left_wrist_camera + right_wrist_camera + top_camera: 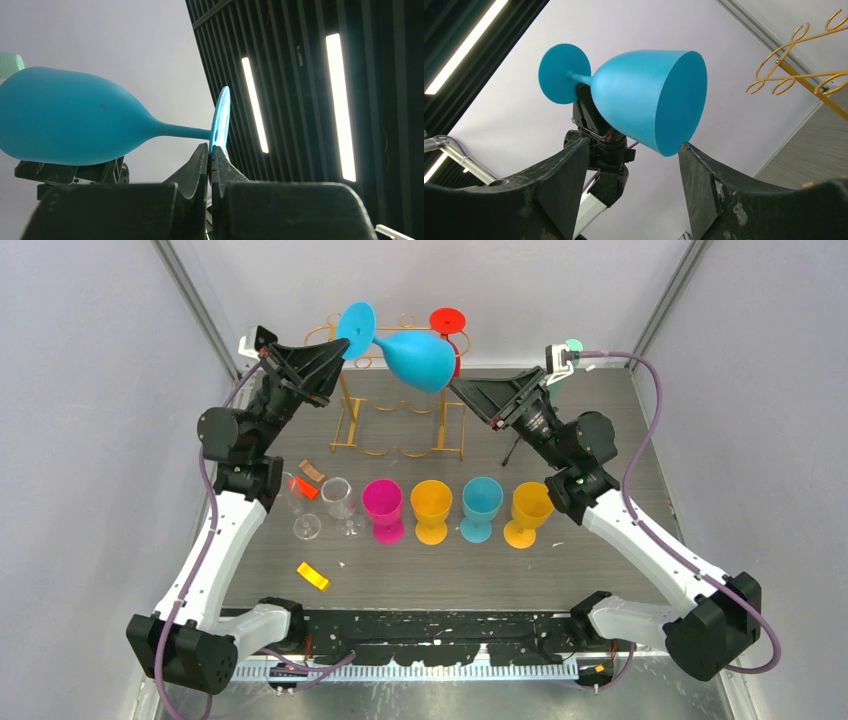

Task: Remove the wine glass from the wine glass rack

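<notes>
A blue wine glass (415,358) is held in the air, lying sideways in front of the gold wire rack (346,418). My left gripper (345,348) is shut on the edge of its round foot, which shows clearly in the left wrist view (210,150), with the bowl (65,117) pointing left. My right gripper (458,388) is open just below the bowl's rim. In the right wrist view (633,142) the glass (644,100) hangs above the spread fingers, its rim close to the right finger (704,180). A red glass (447,325) hangs on the rack.
A row of cups stands on the table: pink (383,502), orange (432,502), blue (481,502), yellow (530,508). Two clear glasses (337,498) stand at their left. A small orange piece (313,576) lies near the front. The rack's hooks show in the right wrist view (794,75).
</notes>
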Tool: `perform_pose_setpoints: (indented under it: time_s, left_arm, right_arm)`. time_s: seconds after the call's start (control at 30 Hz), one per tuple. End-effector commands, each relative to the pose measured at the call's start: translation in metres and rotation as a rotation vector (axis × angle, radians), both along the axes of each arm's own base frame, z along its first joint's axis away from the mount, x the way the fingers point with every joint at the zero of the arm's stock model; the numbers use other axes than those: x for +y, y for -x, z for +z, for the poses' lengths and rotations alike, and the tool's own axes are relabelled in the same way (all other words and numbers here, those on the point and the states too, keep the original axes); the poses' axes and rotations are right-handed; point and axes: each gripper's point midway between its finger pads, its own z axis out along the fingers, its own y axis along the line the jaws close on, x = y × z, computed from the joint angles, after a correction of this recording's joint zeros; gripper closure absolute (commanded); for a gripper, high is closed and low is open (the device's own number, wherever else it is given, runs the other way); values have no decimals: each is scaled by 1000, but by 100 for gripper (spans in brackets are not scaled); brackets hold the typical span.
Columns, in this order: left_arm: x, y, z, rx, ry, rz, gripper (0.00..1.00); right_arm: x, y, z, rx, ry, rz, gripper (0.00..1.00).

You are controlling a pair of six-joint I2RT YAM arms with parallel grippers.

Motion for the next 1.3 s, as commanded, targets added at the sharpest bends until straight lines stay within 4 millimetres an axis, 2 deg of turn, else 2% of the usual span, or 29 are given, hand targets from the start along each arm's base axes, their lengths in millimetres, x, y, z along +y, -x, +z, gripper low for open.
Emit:
perform_pose_setpoints:
  time_s: [0.0, 0.17, 0.4, 0.47, 0.57, 0.67, 0.77, 0.83, 0.93, 1.0, 1.13, 1.27]
  left_arm:
    - [3, 15, 22, -28, 49, -30, 100]
    - [-2, 11, 19, 7, 59, -66, 100]
    - [-6, 4, 9, 48, 71, -74, 100]
    - [-7, 2, 7, 56, 73, -73, 100]
    - [-9, 2, 7, 54, 67, -76, 97]
    - [-13, 4, 9, 26, 41, -86, 88]
    - [-16, 8, 14, -8, 29, -91, 81]
    - [-16, 10, 15, -25, 24, -82, 71]
    - [-14, 13, 17, -50, 23, -67, 41]
    - [-12, 18, 20, -77, 27, -60, 28]
    - [-14, 29, 20, -140, -32, -31, 14]
    - [-20, 34, 3, -186, -147, 19, 7]
  right_arm:
    - [-5, 15, 43, -136, -104, 21, 29]
    - [-2, 18, 53, -197, -134, 42, 29]
    - [-5, 44, 74, -313, -257, 143, 34]
    - [-6, 48, 76, -321, -283, 159, 39]
    - [-6, 49, 77, -316, -289, 175, 53]
    - [-5, 48, 76, -304, -280, 169, 68]
    - [-5, 44, 75, -290, -261, 144, 91]
    - [-6, 41, 73, -278, -248, 120, 98]
    - [-10, 38, 72, -260, -227, 70, 100]
    - [-12, 33, 67, -251, -175, 8, 100]
    - [-20, 27, 51, -210, -17, -118, 100]
    - [-33, 24, 26, -145, 175, -225, 100]
